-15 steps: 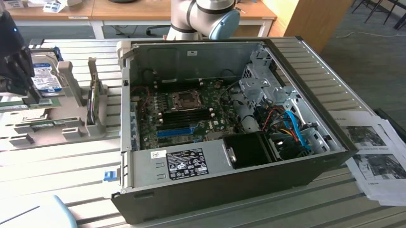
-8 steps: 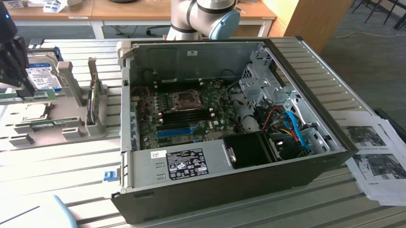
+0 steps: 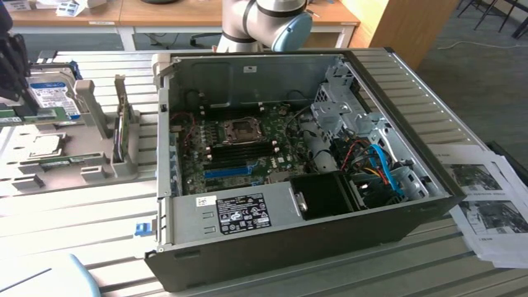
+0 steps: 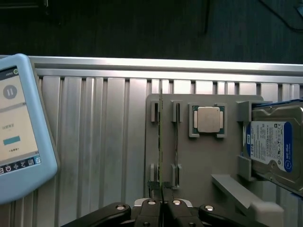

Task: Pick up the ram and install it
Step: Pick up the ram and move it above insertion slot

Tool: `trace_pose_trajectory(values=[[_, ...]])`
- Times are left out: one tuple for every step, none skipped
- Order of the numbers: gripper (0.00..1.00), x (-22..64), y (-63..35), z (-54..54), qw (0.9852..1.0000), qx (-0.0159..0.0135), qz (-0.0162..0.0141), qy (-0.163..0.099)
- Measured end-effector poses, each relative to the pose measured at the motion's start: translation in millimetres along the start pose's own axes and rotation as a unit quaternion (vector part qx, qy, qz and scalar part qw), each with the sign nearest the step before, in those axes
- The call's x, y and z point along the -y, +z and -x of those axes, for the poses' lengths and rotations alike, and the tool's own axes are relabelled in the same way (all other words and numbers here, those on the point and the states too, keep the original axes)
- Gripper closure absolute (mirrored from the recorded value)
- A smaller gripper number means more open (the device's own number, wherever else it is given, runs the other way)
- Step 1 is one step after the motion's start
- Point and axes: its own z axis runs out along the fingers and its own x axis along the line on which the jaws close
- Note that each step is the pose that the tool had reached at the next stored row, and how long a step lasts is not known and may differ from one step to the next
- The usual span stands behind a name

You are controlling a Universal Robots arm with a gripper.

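On the slatted metal surface (image 4: pixel 94 142) lies one grey tray (image 4: pixel 199 165). It carries two pairs of notched holders, side by side. Above one empty pair the ram (image 4: pixel 161 142) is held on its long edge, so the wrist view gives it as one thin line. In the second pair (image 4: pixel 176 142) there is also a thin line, but I cannot tell if it is a second stick. Just beside these holders sits one square processor chip (image 4: pixel 208 119) in its own frame. One hard drive (image 4: pixel 274 146) with a blue and white label leans beside the chip, on the side away from the ram holders.

The pincer (image 4: pixel 163 196) is at one end of the ram, in line with it. Its two fingers (image 4: pixel 152 213) are closed, almost touching each other, and the ram is held lifted between them. The ram is lifted out of its holders.

One light-blue control tablet (image 4: pixel 19 127) lies on the surface, well apart from the tray.

In the exterior view the same tray (image 3: pixel 17 139) is at the left, with the hard drive (image 3: pixel 51 99) and the chip (image 3: pixel 46 145) on it. One open computer case (image 3: pixel 289 247) lies near it. Inside is one green motherboard (image 3: pixel 239 148) with one bright blue slot (image 3: pixel 227 171), and one labelled metal box (image 3: pixel 235 213). One robot arm (image 3: pixel 264 21) stands behind the case. Some printed sheets (image 3: pixel 486 204) lie at the exterior view's right.
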Motion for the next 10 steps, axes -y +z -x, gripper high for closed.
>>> trace_pose_trajectory(values=[[0.89,-0.1,-2.7,0.0,1.0,0.0,0.0,0.0],[0.89,-0.1,-5.5,-0.1,1.0,0.0,0.0,0.0],[0.89,-0.2,-8.1,-0.1,1.0,-0.0001,0.0,0.0],[0.89,-0.2,-10.5,-0.1,1.0,-0.0001,0.0,0.0],[0.89,-0.3,-12.6,-0.1,1.0,-0.0001,0.0,0.0],[0.89,-0.4,-14.8,-0.2,1.0,-0.0001,0.0,0.0],[0.89,-0.4,-17.1,-0.2,1.0,-0.0001,0.0,0.0],[0.89,-0.4,-19.5,-0.2,1.0,-0.0001,0.0,0.0],[0.89,-0.5,-21.6,-0.3,1.0,-0.0001,0.0,0.0],[0.89,-0.6,-23.6,-0.3,1.0,-0.0001,0.0,0.0]])
